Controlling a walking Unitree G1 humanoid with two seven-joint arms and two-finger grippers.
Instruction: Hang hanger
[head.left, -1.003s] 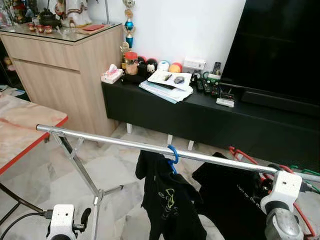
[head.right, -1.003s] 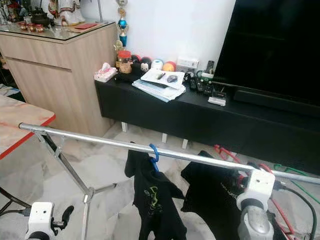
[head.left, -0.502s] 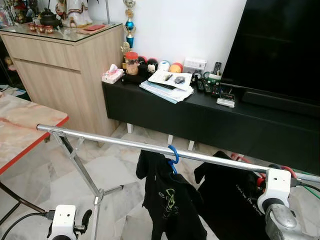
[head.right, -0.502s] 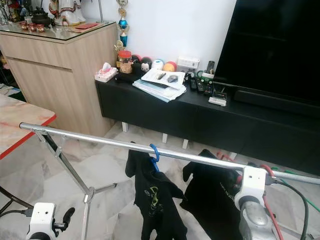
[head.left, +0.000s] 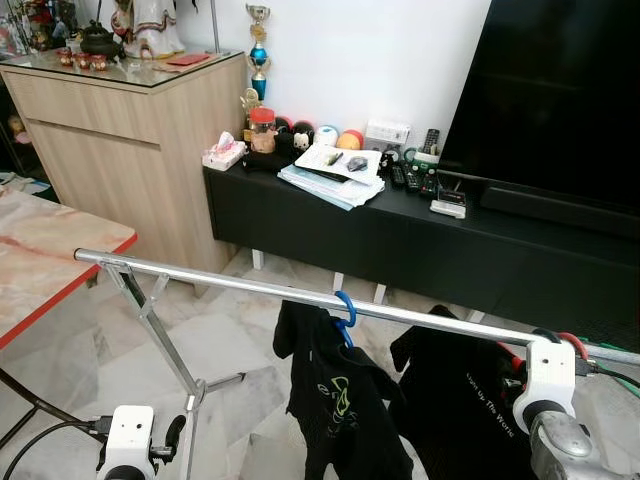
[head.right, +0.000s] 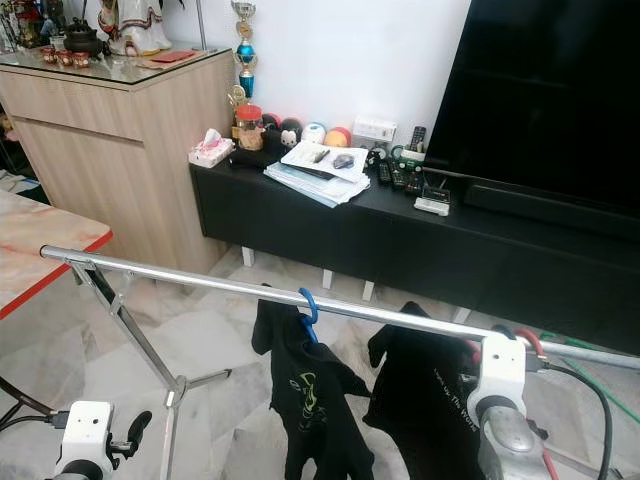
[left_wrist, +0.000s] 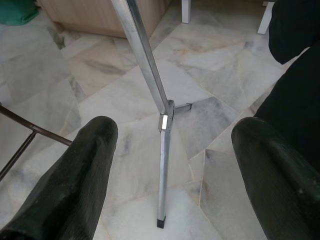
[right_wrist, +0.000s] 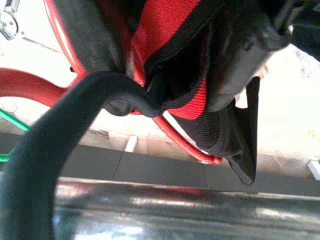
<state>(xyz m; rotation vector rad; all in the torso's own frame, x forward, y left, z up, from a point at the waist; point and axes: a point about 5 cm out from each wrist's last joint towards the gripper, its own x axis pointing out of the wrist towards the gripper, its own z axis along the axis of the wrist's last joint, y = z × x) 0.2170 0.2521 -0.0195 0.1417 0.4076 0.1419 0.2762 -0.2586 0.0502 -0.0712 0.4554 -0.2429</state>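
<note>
A black hanger (right_wrist: 75, 115) carrying a black-and-red shirt (head.left: 470, 400) is pinched in the right pincer (right_wrist: 165, 75) just below the steel rail (head.left: 300, 293), so hooking is judged in hand and lowering is called for, while the left pincer (left_wrist: 170, 165) is held spread and empty.

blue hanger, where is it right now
In the left eye view the blue hanger hooks over the silver rail near its middle, carrying a black shirt, left of the right gripper's shirt.
</note>
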